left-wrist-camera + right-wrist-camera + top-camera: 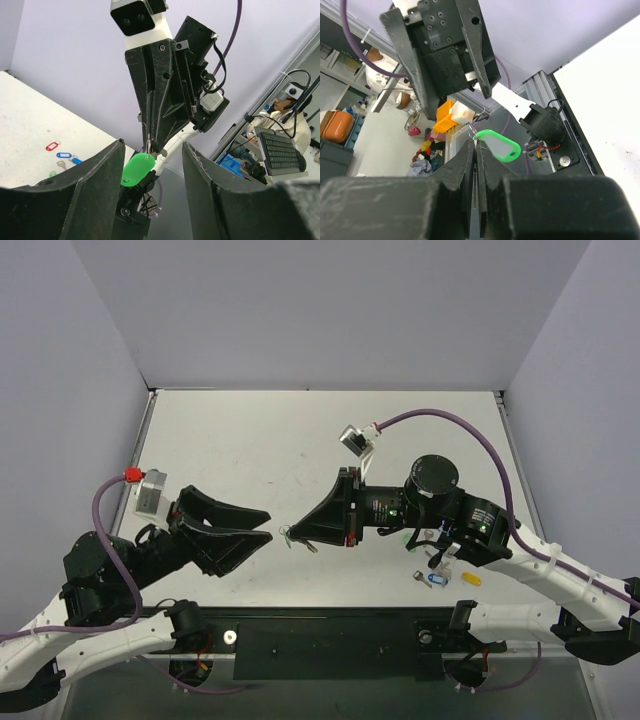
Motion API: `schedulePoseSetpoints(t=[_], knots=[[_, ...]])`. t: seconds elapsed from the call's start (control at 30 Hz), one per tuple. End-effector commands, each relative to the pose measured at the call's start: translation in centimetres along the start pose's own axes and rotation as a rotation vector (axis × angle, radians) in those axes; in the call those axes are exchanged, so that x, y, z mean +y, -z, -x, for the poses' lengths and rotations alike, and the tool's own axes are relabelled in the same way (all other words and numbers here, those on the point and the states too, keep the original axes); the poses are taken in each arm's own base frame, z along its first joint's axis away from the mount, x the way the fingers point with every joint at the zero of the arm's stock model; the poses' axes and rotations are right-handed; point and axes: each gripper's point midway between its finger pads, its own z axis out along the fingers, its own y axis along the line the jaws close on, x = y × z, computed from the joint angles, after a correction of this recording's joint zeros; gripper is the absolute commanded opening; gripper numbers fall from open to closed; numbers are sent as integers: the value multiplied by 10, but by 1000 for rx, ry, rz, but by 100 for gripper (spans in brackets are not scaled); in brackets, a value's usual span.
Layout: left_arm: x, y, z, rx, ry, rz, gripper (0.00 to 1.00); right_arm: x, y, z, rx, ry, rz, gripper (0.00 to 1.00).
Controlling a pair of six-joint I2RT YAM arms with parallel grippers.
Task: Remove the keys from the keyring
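My right gripper [291, 533] is shut on the thin silver keyring [149, 145] and holds it above the table. The green key [136, 169] tag hangs from the ring just past the fingertips; it also shows in the right wrist view [498, 145] and the top view [285, 535]. A small bare silver key [310, 545] dangles beside it. My left gripper [268, 524] is open and empty. It faces the right gripper tip to tip, just left of the green tag, which sits between its fingers [95, 185] in the left wrist view.
Loose key tags lie on the table under the right arm: a blue one [437, 579], a yellow one [472, 580] and a small silver key [420, 575]. The left wrist view shows a red tag [52, 146] and a blue tag [63, 155] there.
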Motion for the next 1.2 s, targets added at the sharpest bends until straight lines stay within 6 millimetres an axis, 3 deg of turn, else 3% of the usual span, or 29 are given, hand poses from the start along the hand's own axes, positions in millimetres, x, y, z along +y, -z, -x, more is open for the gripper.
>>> schedulePoseSetpoints(t=[0.0, 0.37, 0.83, 1.17], knots=[[-17, -1, 26, -127, 22, -75, 57, 33, 2, 30, -108, 34, 97, 0], [-15, -11, 19, -100, 26, -82, 44, 33, 1, 31, -117, 34, 104, 0], [-8, -19, 5, -52, 24, -60, 37, 33, 2, 30, -119, 34, 108, 0], [-4, -20, 3, -42, 22, -44, 14, 34, 3, 30, -120, 33, 112, 0]])
